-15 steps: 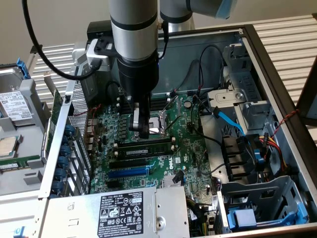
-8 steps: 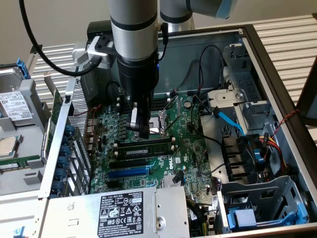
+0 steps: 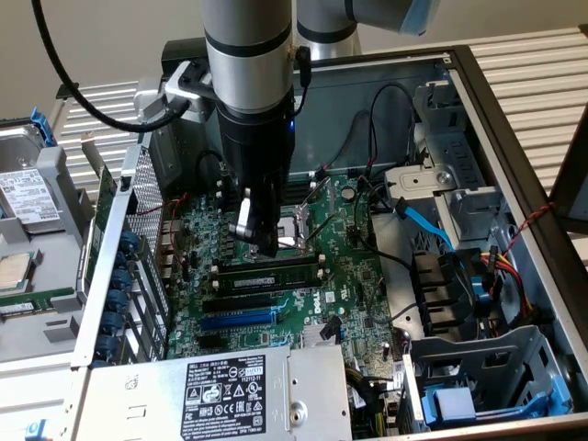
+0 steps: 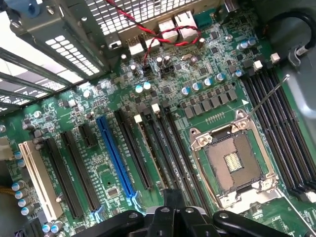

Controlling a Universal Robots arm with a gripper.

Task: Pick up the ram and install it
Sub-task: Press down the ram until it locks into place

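Observation:
The ram, a long green stick with black chips, stands on edge in a black memory slot just in front of the open CPU socket. My gripper hangs straight down over the motherboard with its fingers shut and nothing between them. Its tips are well above the ram's top edge; they touch nothing. In the wrist view the ram shows edge-on in a slot beside the socket, and the black shut gripper sits over the slots' end.
Empty black slots and a blue expansion slot lie nearer the power supply. Cables, one of them blue, cross the case toward the drive cage. Case walls ring the board. A hard drive lies outside at the exterior view's left.

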